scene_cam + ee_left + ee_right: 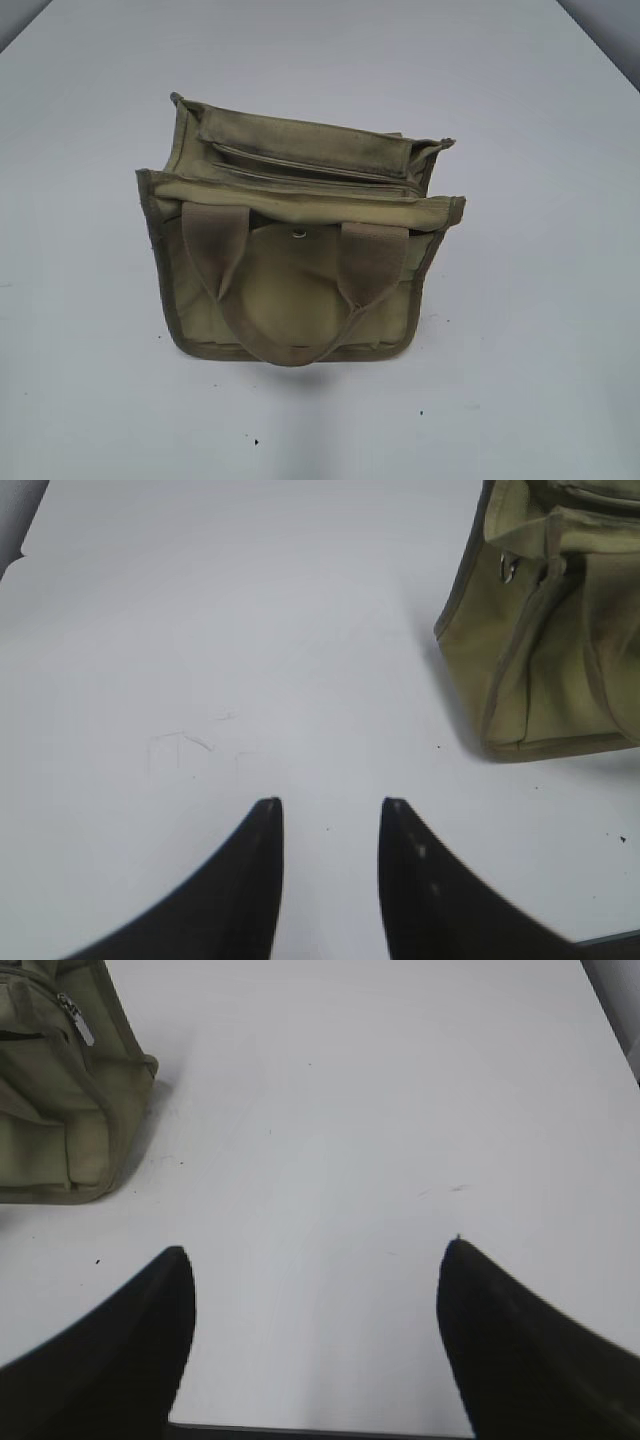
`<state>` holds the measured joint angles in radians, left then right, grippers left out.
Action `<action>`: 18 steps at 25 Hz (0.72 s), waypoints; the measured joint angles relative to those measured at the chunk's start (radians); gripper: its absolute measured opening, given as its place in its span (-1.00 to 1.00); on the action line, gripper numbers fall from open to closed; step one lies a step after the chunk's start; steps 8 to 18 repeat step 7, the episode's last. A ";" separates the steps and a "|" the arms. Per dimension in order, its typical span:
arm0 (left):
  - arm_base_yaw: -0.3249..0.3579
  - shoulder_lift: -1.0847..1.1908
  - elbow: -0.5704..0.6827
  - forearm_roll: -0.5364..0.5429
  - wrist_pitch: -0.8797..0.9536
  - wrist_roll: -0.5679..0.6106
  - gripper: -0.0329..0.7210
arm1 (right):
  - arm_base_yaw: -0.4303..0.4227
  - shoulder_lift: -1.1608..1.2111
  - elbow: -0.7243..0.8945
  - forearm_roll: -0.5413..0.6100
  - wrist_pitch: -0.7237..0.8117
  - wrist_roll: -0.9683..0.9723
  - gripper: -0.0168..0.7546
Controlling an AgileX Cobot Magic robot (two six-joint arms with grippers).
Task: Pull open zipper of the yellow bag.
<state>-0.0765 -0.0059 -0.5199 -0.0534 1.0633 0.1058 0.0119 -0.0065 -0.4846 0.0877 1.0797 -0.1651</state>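
Both sets of jaws hang open and empty over the white counter [560, 300], the right wider. The yellow bag [295, 250] stands mid-counter, soft and probably light; its zipper [300, 162] tab [78, 1022] is small, so brace the canvas.

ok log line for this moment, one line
bag: upright on table | zipper pull: untouched | left gripper: open, empty, clear of bag | right gripper: wide open, empty

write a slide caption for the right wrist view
Open right gripper hovers over the white table, with the yellow bag and its silver zipper pull at upper left.
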 joint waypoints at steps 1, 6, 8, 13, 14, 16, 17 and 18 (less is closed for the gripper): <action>0.000 0.000 0.000 0.000 0.000 0.000 -0.23 | 0.000 0.000 0.000 0.000 0.000 0.000 0.56; 0.000 0.000 0.000 0.000 0.000 0.000 -0.24 | 0.000 0.000 0.000 0.000 0.000 0.000 0.56; 0.000 0.000 0.000 0.000 0.000 0.000 -0.24 | 0.000 0.000 0.000 0.000 0.000 0.000 0.56; 0.000 0.000 0.000 0.000 0.000 0.000 -0.24 | 0.000 0.000 0.000 0.000 0.000 0.000 0.56; 0.000 0.000 0.000 0.000 0.000 0.000 -0.24 | 0.000 0.000 0.000 0.000 0.000 0.000 0.56; 0.000 0.000 0.000 0.000 0.000 0.000 -0.24 | 0.000 0.000 0.000 0.000 0.000 0.000 0.56; 0.000 0.000 0.000 0.000 0.000 0.000 -0.24 | 0.000 0.000 0.000 0.000 0.000 0.000 0.56; 0.000 0.000 0.000 0.000 0.000 0.000 -0.24 | 0.000 0.000 0.000 0.000 0.000 0.000 0.56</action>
